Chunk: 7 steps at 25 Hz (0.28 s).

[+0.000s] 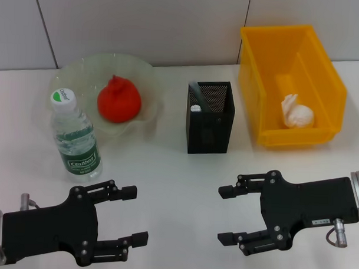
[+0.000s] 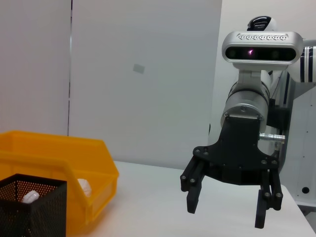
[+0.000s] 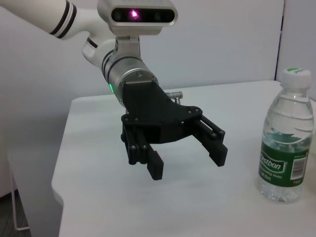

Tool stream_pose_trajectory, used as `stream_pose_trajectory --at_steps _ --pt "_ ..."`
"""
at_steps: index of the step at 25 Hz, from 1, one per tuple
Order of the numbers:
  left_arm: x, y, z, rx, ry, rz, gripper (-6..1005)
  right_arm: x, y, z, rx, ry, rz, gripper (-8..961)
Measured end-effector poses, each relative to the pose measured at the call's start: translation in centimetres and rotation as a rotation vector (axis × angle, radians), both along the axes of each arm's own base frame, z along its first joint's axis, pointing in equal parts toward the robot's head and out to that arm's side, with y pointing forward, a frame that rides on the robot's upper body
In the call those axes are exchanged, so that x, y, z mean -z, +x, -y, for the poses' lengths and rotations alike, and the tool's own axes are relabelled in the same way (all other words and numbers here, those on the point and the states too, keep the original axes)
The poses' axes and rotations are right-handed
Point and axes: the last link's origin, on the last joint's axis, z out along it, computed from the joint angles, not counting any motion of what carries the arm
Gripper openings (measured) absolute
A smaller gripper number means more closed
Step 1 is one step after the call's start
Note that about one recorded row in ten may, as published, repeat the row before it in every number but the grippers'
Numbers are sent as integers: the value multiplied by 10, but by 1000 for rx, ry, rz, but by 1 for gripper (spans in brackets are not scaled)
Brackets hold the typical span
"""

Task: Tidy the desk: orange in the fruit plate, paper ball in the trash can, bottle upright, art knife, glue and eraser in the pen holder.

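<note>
- the red-orange round fruit with a pointed knob, the orange [image 1: 118, 100], sits in the wide pale-green glass fruit plate [image 1: 77, 70] with its wavy rim, at the far left of the white desk [image 1: 178, 176].
- the clear plastic bottle [image 1: 75, 135] with a green label and white cap stands upright just in front of the plate, near its left edge; it also shows standing in the right wrist view [image 3: 286, 138].
- the crumpled white paper ball [image 1: 297, 112] lies inside the bright yellow rectangular trash can [image 1: 320, 74] at the far right.
- the square black mesh pen holder [image 1: 210, 119] stands between plate and bin, with a few items inside; which ones, i cannot tell.
- the left gripper [image 1: 139, 217] hovers low at the near left, jaws spread wide, holding nothing.
- the right gripper [image 1: 227, 215] hovers at the near right, jaws also wide apart and empty.
</note>
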Motion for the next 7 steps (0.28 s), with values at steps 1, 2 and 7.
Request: stream_pose_trajectory --at_steps 1,2,7 --pt "0 0 0 -1 1 -1 799 0 0 0 0 0 0 768" --pt "0 0 0 -1 1 -2 799 0 0 0 0 0 0 768" --pt "0 0 0 0 0 -4 799 0 0 0 1 -1 -1 768"
